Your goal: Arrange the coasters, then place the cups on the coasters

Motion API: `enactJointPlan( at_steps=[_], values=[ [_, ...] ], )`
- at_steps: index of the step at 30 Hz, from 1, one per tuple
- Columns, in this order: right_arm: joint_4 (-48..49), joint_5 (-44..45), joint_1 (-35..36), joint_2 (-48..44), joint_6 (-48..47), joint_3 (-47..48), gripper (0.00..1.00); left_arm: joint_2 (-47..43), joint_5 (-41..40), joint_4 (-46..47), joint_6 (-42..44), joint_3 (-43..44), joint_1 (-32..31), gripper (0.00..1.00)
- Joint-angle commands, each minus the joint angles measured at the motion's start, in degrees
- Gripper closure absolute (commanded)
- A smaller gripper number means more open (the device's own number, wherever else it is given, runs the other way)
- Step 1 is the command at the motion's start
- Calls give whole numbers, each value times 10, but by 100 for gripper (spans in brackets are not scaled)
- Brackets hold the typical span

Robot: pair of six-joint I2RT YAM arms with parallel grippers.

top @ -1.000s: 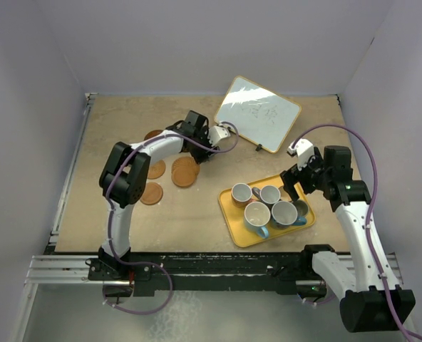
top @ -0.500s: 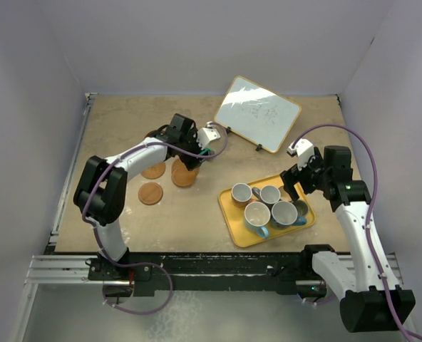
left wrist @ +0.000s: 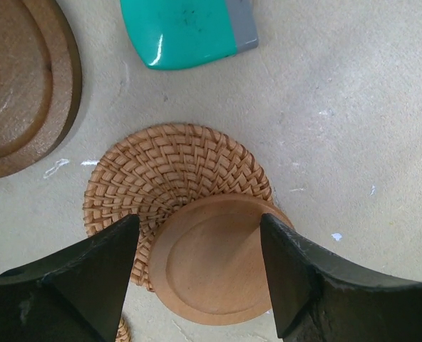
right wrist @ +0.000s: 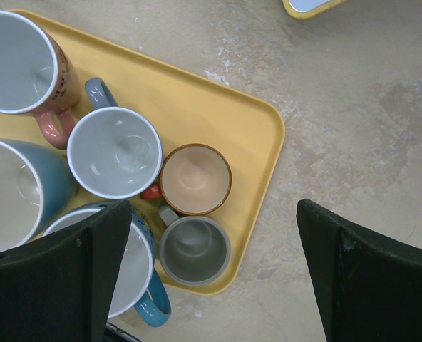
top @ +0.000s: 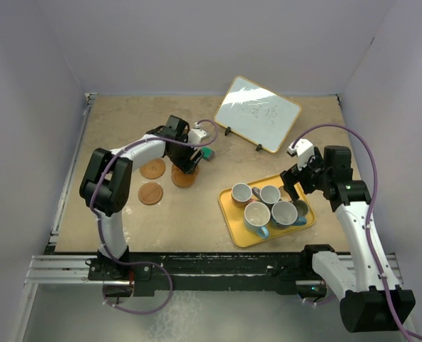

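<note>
Setting: a pale-walled enclosure around a beige counter (top: 189,214); all items below rest on it.

1. Whiteboard (top: 257,114), propped at the back, well apart from the work. Low risk.
2. Yellow tray (right wrist: 218,107), on the right side of the counter. It holds all six cups (right wrist: 115,152), packed rim to rim with some of their handles tucked between neighbours. None is on a coaster yet.
   Risk: there is little room for a finger between the mugs, so reaching for one could knock or tip the next.
3. Right hand (right wrist: 211,206), released, spread wide and empty. It hovers over the tray's corner by the small orange cup (right wrist: 195,179) and grey cup (right wrist: 194,249).
4. Left hand (left wrist: 199,221), fingers apart and straddling a smooth wooden coaster (left wrist: 211,271). I cannot tell whether it pinches the disc or is clear of it.
5. Coasters, grouped on the left of the counter. The wooden one lies half on a woven coaster (left wrist: 168,171), and a dark ringed coaster (left wrist: 18,78) sits just beside them.
   Risk: left overlapped, the wooden disc sits uneven and a cup on it would likely wobble. Sliding it could drag the woven one along. Tight spacing may crowd the larger mugs.
6. Teal block (left wrist: 186,28), near the woven coaster. A sweep of the hand could nudge it.
</note>
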Motion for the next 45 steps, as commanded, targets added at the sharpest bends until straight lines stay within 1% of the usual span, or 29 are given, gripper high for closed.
enactJointPlan(
  at_steps=[1,18,45],
  values=[
    [3,3,3,1,-8,0,0,4,30,-13,-23,36,11,34],
    [3,9,3,1,-10,-3,0,23,61,-48,-21,44,12,35],
    [2,9,3,6,-11,-2,0,-37,88,-64,21,-14,11,40]
  ],
)
